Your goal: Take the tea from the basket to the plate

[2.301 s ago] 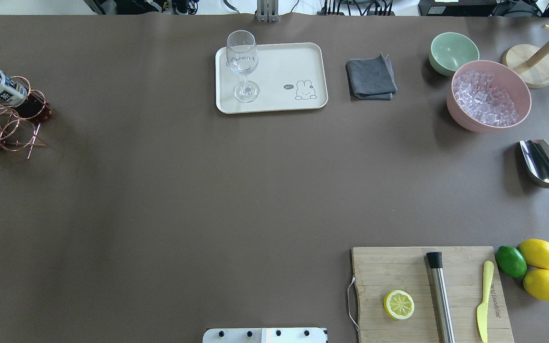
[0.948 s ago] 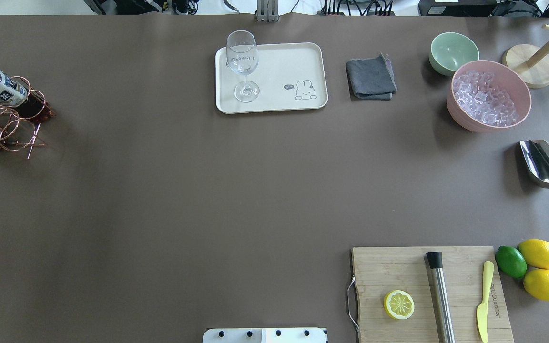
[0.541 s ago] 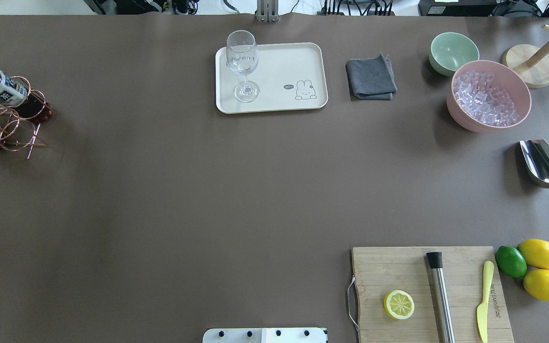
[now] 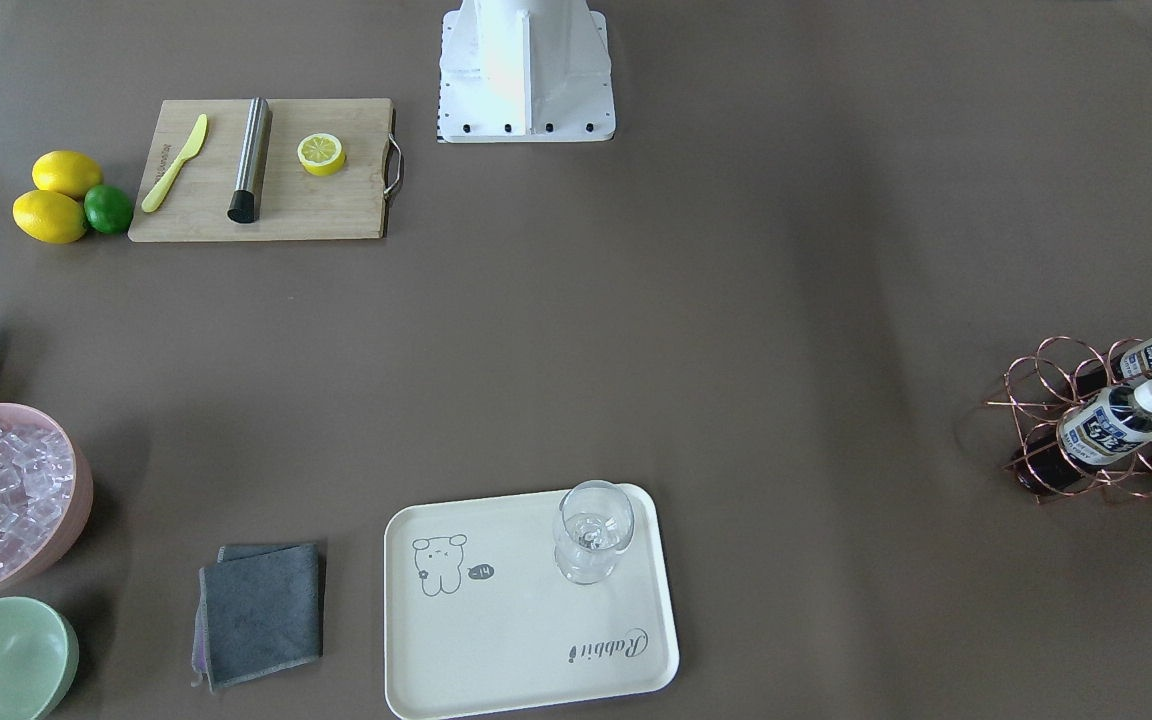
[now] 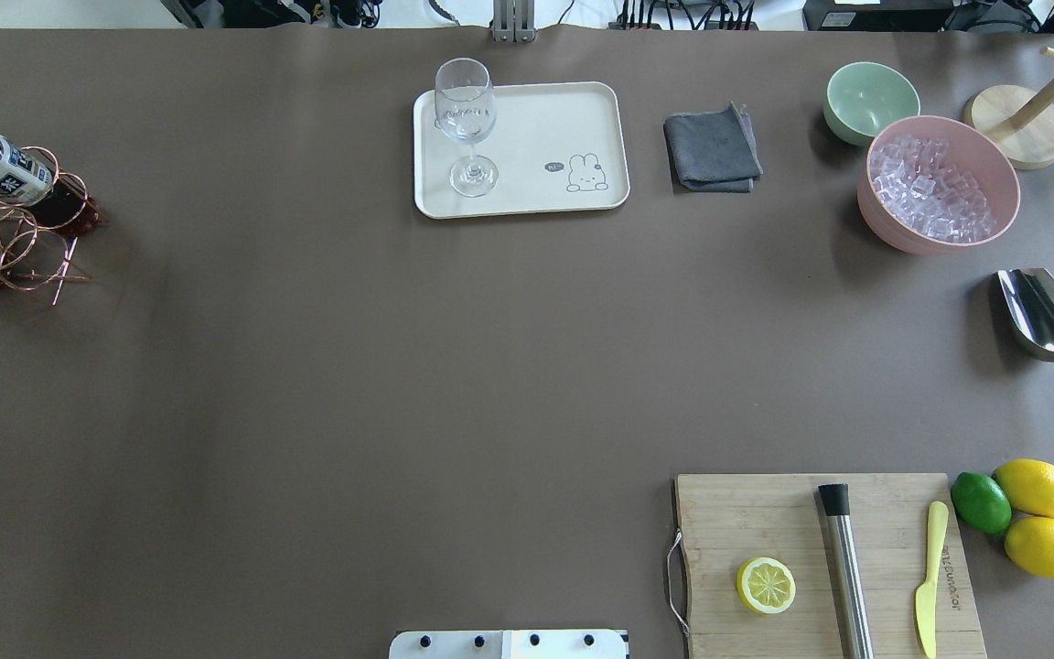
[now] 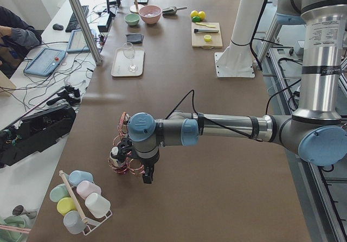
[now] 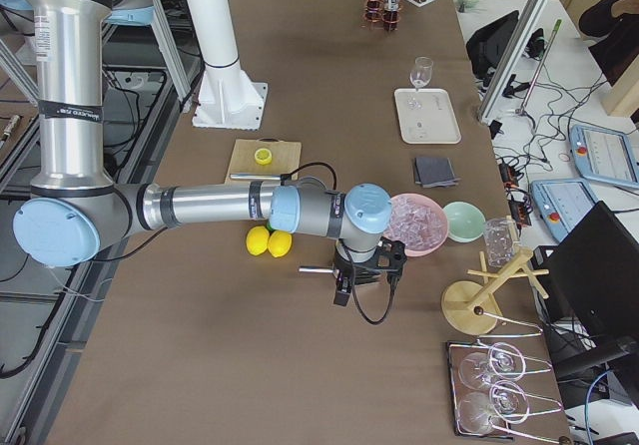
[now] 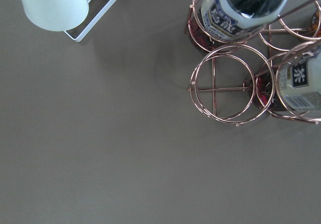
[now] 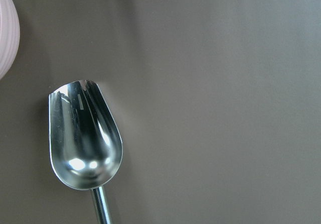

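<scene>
1. Left arm (image 6: pixel 227 127) stretches level from the right edge to lower left-centre; left gripper (image 6: pixel 138 163) points down, opening unclear.
2. Right arm (image 7: pixel 210 206) stretches level from the left edge to centre; right gripper (image 7: pixel 364 275) points down, opening unclear.

right arm (image 7: pixel 210 206): over table (image 7: pixel 200 365), end near pink ice bowl (image 7: pixel 419 223) | plate (image 7: pixel 431 122): holds wine glass (image 7: pixel 422 70)

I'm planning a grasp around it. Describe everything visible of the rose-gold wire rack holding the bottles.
The rose-gold wire rack looks like thin copper-coloured metal: joined round rings with crossed wires at their base. It stands on the brown table, at the robot's far left. White-capped plastic bottles of dark reddish-brown drink stand upright in its rings. One ring, seen in the left wrist view, is empty.
</scene>
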Available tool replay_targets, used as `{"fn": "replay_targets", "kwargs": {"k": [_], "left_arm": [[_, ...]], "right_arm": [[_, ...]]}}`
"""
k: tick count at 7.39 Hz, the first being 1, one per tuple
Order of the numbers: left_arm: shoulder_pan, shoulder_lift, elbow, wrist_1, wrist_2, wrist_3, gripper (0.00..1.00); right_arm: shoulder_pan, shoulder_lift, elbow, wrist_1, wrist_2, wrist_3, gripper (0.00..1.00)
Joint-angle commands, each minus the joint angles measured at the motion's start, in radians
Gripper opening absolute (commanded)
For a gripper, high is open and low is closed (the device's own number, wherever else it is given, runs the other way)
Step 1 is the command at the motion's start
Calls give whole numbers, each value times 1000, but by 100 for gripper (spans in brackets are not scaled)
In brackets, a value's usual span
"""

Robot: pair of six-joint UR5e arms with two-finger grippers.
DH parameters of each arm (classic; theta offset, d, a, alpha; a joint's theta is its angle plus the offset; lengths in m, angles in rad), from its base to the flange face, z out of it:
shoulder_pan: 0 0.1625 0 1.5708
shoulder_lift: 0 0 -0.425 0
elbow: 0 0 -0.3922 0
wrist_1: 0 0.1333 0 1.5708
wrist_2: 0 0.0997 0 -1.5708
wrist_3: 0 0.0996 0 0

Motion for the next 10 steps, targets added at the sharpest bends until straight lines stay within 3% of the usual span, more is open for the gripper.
{"fn": "replay_targets", "kwargs": {"k": [1,4,7,9,10], "left_arm": [[-1,-4,1,4,10,228,98],[-15,-39,-3,16,11,696,98],[-27,-173,-14,75,11,1222,97],[-19,-181,-43,76,3,1248,97],[-22,-229,-1,113,2,1246,97]], "right_arm": [[-1,0,-1,0,0,0,100],[1,0,-1,0,0,0,100],[2,0,7,0,-1,0,100],[4,-2,8,-2,-1,0,100],[5,-2,8,-2,-1,0,100]]}}
